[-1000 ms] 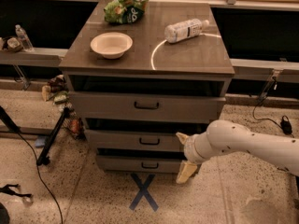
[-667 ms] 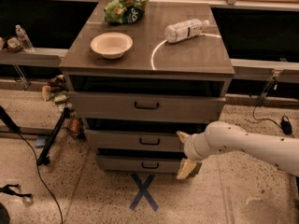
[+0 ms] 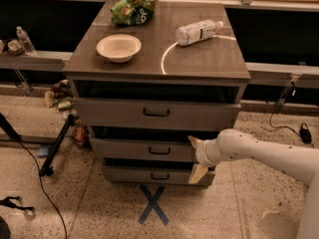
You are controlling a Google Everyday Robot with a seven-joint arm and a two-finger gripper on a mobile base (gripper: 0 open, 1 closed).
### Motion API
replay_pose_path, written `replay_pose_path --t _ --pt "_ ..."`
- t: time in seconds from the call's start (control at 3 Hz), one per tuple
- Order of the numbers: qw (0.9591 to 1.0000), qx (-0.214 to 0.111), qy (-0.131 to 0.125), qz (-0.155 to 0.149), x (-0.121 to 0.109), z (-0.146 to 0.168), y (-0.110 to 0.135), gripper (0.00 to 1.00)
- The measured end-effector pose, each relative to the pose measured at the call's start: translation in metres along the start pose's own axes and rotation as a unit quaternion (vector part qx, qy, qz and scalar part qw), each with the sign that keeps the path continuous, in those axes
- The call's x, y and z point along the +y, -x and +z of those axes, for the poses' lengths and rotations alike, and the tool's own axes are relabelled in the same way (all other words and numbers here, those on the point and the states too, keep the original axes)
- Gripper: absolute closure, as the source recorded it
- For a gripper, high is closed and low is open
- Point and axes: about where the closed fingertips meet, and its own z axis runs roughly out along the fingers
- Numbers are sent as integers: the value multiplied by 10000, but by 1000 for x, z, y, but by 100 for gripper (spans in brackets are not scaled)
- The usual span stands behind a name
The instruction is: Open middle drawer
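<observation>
Only one view is given. The camera stands in front of the cabinet (image 3: 199, 63), higher than its top, and is tilted down, so both the top surface and the three drawer fronts show. It faces the fronts almost straight on, at middle distance: the whole cabinet fits in, with the floor (image 3: 89, 203) and a blue X mark (image 3: 153, 204) below it. The arm (image 3: 264, 153) enters from the right edge, so the camera perhaps sits on the robot itself. The gripper (image 3: 196, 157) is at the right end of the middle drawer (image 3: 124, 149), its fingers apart.
</observation>
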Motion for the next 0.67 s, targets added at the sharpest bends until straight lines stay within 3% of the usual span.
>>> replay_pose_path --t 0.67 --pt "10000 -11 -24 -76 -20 33 -17 0"
